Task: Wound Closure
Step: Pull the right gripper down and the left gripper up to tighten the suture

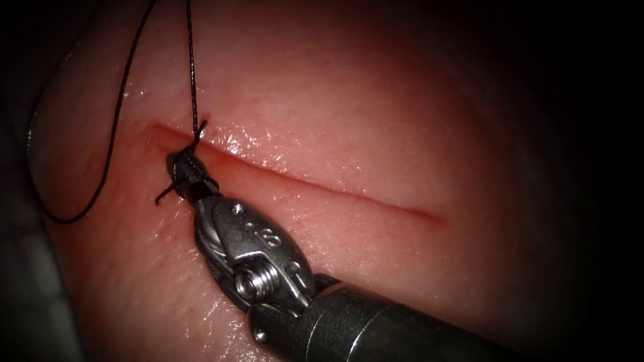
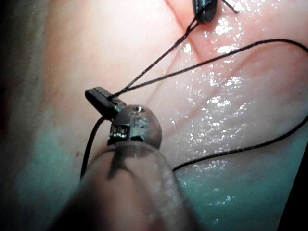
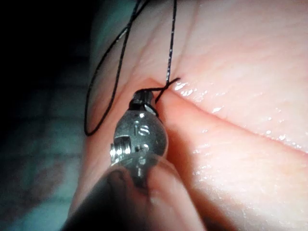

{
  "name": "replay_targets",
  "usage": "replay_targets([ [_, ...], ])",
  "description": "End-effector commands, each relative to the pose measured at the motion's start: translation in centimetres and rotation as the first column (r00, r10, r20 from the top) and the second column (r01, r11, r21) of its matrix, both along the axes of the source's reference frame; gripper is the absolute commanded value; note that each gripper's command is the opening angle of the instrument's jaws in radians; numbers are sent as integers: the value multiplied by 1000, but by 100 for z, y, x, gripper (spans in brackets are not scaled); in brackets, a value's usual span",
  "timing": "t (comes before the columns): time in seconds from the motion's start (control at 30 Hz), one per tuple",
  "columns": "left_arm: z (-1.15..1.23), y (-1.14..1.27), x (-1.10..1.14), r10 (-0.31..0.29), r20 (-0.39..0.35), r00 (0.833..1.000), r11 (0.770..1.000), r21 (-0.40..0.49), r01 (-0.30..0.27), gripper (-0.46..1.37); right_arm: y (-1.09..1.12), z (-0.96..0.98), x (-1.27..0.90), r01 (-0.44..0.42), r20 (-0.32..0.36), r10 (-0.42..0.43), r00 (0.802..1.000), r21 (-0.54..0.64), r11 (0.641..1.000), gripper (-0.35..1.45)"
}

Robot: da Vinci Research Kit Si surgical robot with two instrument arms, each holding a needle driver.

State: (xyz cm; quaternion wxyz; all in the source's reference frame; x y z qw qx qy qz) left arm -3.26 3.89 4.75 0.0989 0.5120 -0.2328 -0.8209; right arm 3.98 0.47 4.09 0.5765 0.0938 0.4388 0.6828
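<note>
In the endoscope view the light is brightest on the tissue (image 1: 322,121) around the cut (image 1: 302,181) and fades to near black well away from the cut on every side. White glints of glare sit on the wet surface just beside the cut. In the left wrist view, more glints speckle the tissue near the thread (image 2: 192,68).

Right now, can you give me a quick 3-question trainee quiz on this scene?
1. True or false: the right tool has its fingers shut on the thread.
2. In the endoscope view, the stitch sits at which part of the cut? A left end, B middle, C right end.
3. What does the left tool hold?
Key: 1 true; 2 A; 3 the thread.
</note>
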Motion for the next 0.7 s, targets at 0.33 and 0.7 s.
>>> replay_targets([
  [0.33, 29, 33, -7, 13, -24, 1000, 1000, 12, -13, -35, -34, -19, 12, 6, -4, -6, 1000, -15, 1000, -35],
  [0.7, 37, 47, -11, 11, -30, 999, 1000, 4, -11, -35, -44, -28, 13, -14, -18, 15, 1000, 16, 1000, -35],
])
